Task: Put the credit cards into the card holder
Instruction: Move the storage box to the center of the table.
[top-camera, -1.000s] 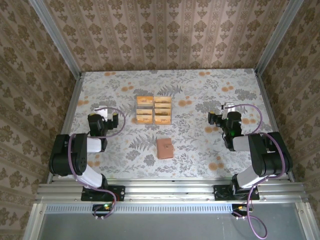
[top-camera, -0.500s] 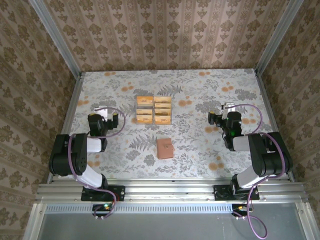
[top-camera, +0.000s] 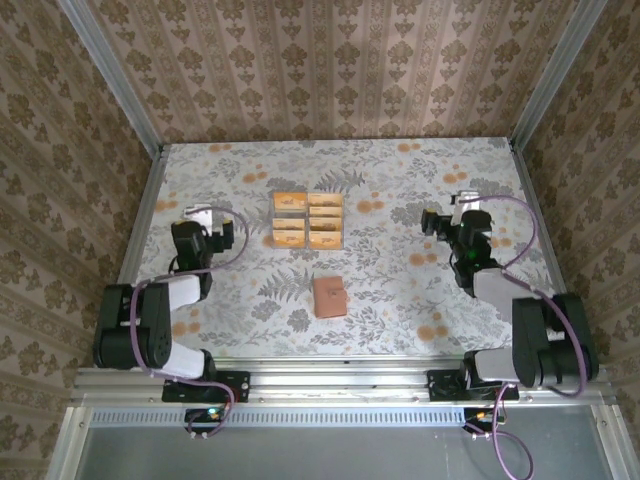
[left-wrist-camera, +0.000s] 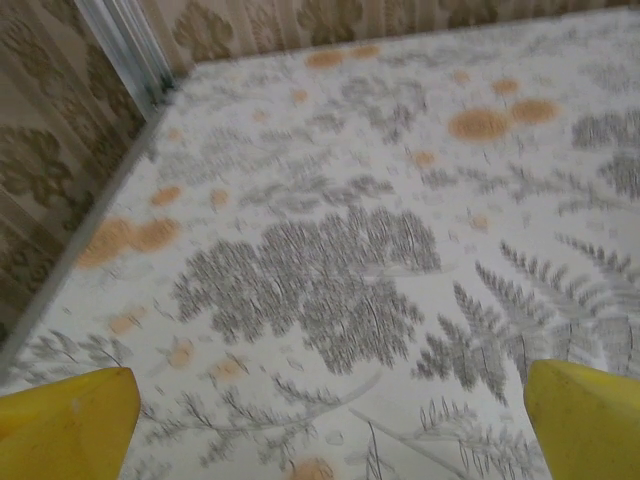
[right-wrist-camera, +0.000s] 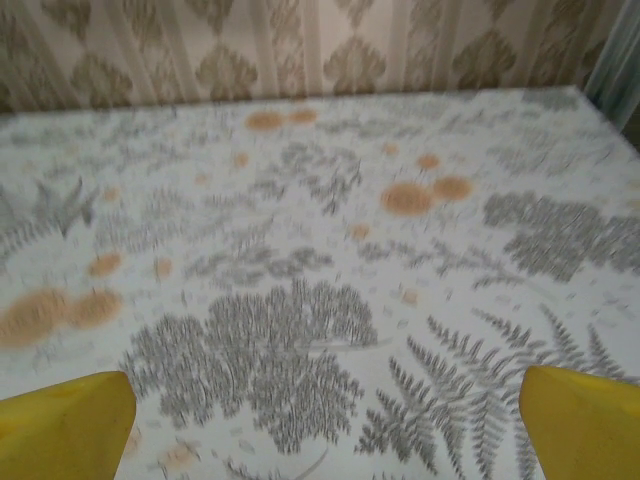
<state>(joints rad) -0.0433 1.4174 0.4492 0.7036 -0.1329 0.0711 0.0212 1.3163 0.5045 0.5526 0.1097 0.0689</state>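
Observation:
Several tan-yellow credit cards (top-camera: 290, 201) lie in two columns at the middle back of the table. The reddish-brown card holder (top-camera: 329, 296) lies flat and closed nearer the front, just right of centre. At the table's left side my left gripper (top-camera: 200, 215) stands open, well left of the cards. Over on the right side my right gripper (top-camera: 468, 204) is open too. In the left wrist view the yellow fingertips (left-wrist-camera: 70, 425) stand wide apart over bare patterned cloth. The right wrist view has wide-set yellow fingertips (right-wrist-camera: 585, 420) with nothing between them.
The cards sit in a clear tray (top-camera: 343, 223). A fern-and-orange-spot cloth (top-camera: 400, 280) covers the table. Wallpapered walls and metal posts (top-camera: 113, 75) close in the back and sides. A metal rail (top-camera: 340, 380) runs along the front by the arm bases.
Both arms have lifted a little. The left gripper rose slightly; the right gripper rose and moved a little right. Cards and card holder stayed put.

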